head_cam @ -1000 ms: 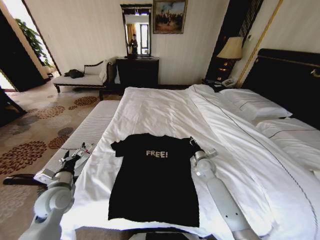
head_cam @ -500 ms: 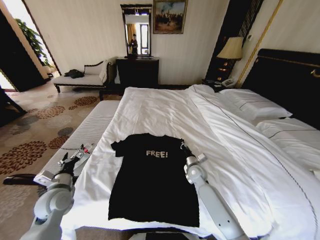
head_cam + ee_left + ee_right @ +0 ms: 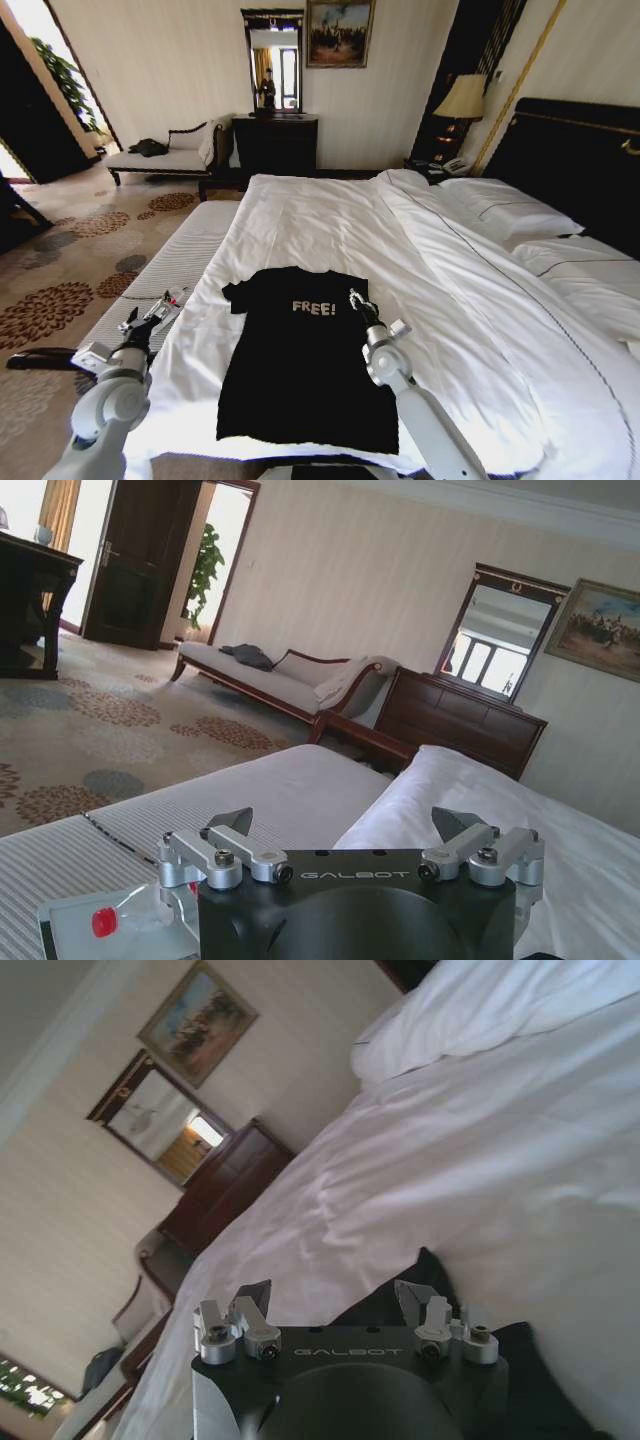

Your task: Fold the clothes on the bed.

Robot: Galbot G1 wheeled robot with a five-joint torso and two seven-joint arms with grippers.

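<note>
T-shirt [image 3: 305,360]: flat on bed [image 3: 480,330], long axis toward the headboard.
Right gripper [image 3: 356,300]: released, over its right sleeve.
Left gripper [image 3: 150,312]: released, well apart leftward.

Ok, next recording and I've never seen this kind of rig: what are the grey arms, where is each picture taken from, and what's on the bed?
The grey arms belong to a wheeled two-armed robot. One picture looks down from its head; the other two come from cameras on its wrists, looking out past each claw.

On the white bed a black T-shirt lettered "FREE!" lies spread flat.

The right claw is over the shirt's shoulder area on the robot's right, fingers apart, holding nothing. The left claw is beside the bed above a grey striped bench, also open and empty. A small bottle with a red cap lies on the bench just below it.
</note>
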